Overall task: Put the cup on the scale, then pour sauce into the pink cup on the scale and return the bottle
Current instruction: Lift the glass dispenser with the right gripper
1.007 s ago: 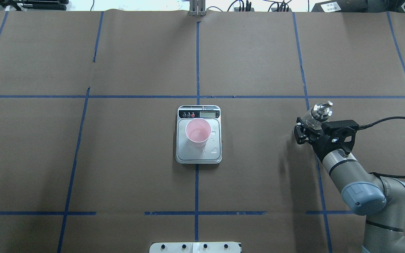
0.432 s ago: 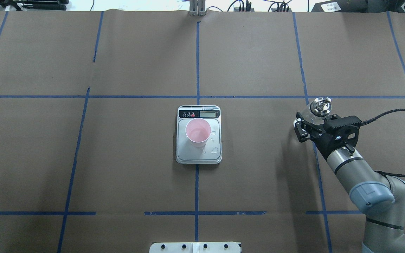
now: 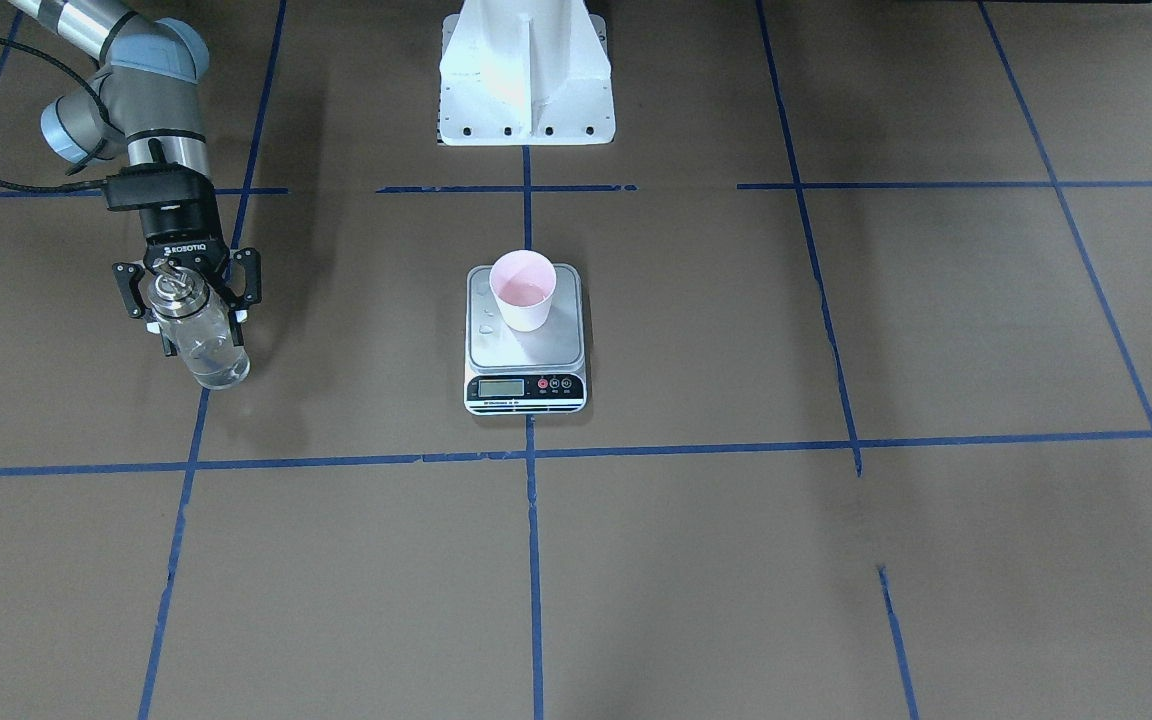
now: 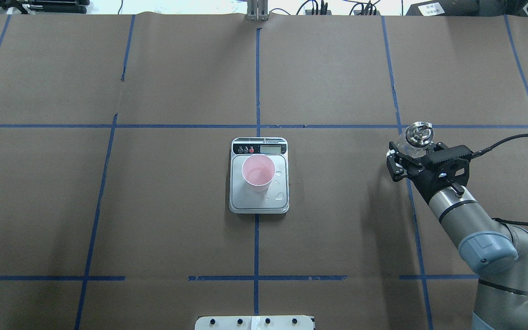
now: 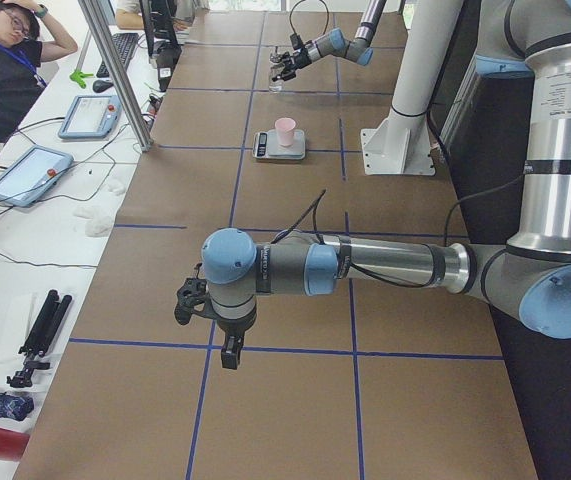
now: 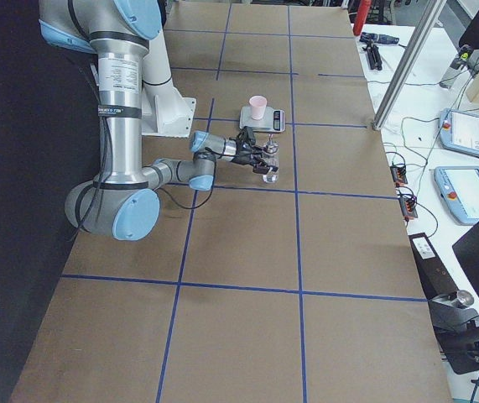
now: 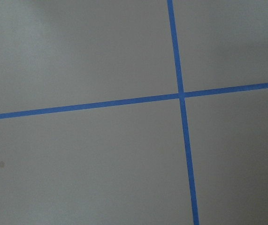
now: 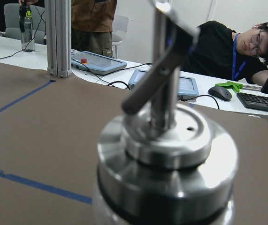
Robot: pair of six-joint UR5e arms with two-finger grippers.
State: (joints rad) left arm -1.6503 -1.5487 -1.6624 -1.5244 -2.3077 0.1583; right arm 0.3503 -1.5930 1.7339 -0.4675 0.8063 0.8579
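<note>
Pour hasn't started yet: the cup (image 3: 523, 290) sits on the scale (image 3: 526, 352) with no sauce in it and a few drops (image 3: 486, 328) on the steel plate beside it. All of that is well off to the left of the right claw (image 3: 194, 315), toward the middle of the table (image 3: 836, 560). So we're on the pick-up-the-bottle step.

The right claw is closed around the body of the bottle (image 3: 206, 355), with the metal collar and spout poking up above it, roughly upright. Can't tell if the base touches the table under the claw.

Next move, I'd guess: lift it, carry it to the cup, and pour.

The left claw (image 5: 205, 325) hangs far off over the table; it's open.
</note>
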